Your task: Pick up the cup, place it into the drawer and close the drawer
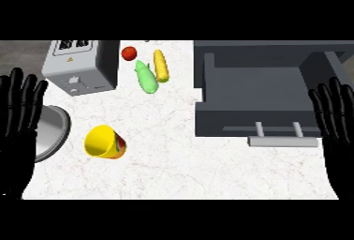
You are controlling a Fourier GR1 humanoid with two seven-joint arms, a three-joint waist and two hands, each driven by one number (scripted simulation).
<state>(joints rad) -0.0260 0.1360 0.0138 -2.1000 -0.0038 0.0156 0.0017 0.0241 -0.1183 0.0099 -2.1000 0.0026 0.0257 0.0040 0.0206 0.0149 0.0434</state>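
Yellow cup with red-orange outside standing upright on white marbled tabletop, at 8 o'clock from centre, mouth up. Open dark grey drawer at 2 o'clock, pale bar handle at its near edge. Left hand at 9 o'clock, fingers straight, upright, holding nothing. Right hand at 3 o'clock, likewise. Cup well apart from both hands and drawer.

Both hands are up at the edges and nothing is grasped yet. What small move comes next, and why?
Probably bring the left hand toward the yellow cup: it stands upright on the counter on that side, untouched, and the drawer already stands open. The right hand rests open farther off.
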